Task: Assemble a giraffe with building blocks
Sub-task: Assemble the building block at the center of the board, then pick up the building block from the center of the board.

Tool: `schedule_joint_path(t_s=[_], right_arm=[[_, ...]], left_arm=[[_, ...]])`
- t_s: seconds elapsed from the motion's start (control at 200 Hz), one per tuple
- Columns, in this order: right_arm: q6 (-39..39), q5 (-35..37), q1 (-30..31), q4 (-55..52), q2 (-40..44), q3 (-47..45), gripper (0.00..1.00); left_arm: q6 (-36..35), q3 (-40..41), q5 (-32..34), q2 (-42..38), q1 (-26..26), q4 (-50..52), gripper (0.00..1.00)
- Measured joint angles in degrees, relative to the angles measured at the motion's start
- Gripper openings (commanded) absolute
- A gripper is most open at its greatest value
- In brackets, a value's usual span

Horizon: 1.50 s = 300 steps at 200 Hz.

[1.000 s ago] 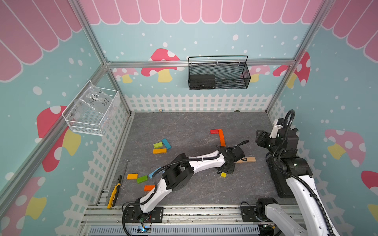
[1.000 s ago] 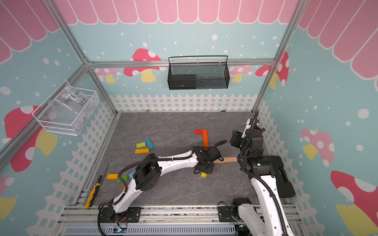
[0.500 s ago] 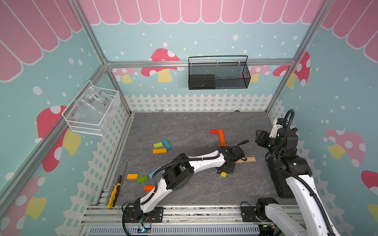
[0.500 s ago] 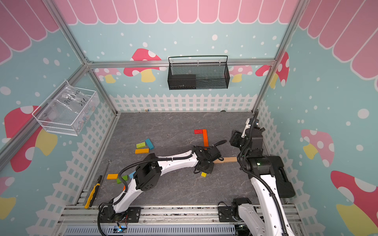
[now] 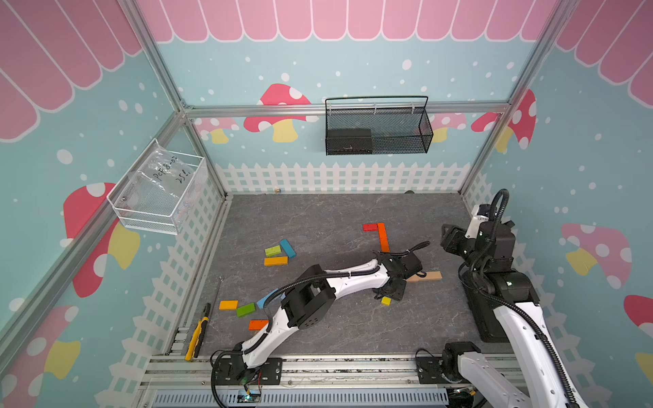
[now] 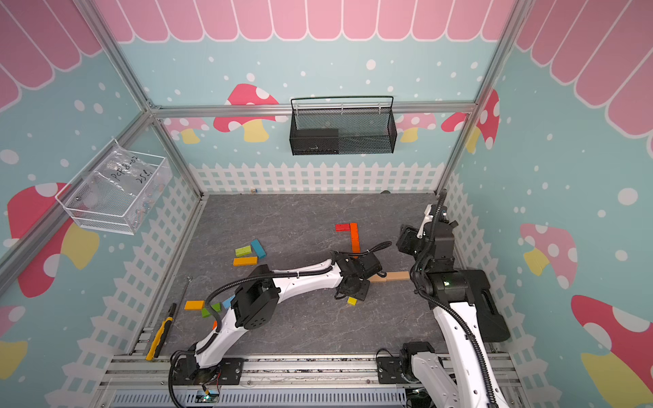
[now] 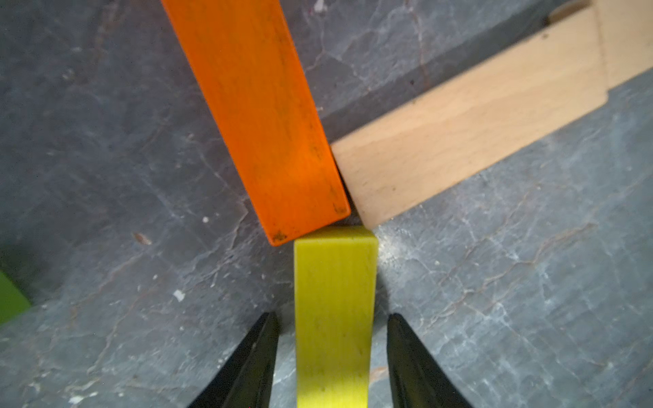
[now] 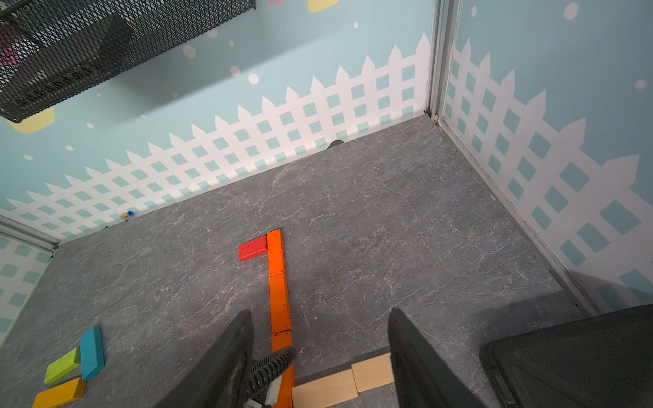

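Straddling yellow block [image 7: 335,282], lower centre, left gripper [image 7: 331,315] stood released | right gripper [image 8: 319,312] gaped empty | leg seemingly placed | next needed: straight lift-off

The yellow block [image 7: 334,318] has matt paint showing wood grain, the orange block [image 7: 261,116] next to it scuffed paint, the tan block [image 7: 459,120] beside it bare smooth wood, the floor [image 7: 106,176] beneath it a matt, veined stone look.

Grey marbled tabletop [image 5: 318,219]: coloured building blocks [image 5: 276,261] lying flat, scattered.
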<state>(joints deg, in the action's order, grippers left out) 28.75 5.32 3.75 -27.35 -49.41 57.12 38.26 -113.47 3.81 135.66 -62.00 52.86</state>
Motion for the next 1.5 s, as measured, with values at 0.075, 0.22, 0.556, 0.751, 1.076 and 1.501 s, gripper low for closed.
schedule_joint_path(t_s=[0.075,0.22,0.556,0.751,1.076,1.501], right_arm=[[0.0,0.0,0.0,0.0,0.0,0.0,0.62],[0.0,0.0,0.0,0.0,0.0,0.0,0.62],[2.2,-1.0,0.0,0.1,1.6,0.0,0.75],[5.8,-4.3,0.0,-0.5,-1.5,3.1,0.74],[15.0,-9.3,5.0,-1.4,-10.7,2.3,0.74],[40.9,-1.6,28.6,-2.8,-25.6,0.6,0.73]], left_arm=[[-0.3,0.1,0.0,-0.4,-0.2,0.1,0.65],[-1.1,2.1,-0.2,-3.4,-1.2,-0.3,0.73],[-1.6,12.2,1.2,-22.0,-2.8,-4.7,0.86],[-1.7,22.7,4.9,-36.0,-1.0,-8.4,0.87],[-1.6,42.9,9.3,-59.7,10.3,-12.2,0.86],[-1.4,53.5,9.0,-72.7,19.4,-11.6,0.86]])
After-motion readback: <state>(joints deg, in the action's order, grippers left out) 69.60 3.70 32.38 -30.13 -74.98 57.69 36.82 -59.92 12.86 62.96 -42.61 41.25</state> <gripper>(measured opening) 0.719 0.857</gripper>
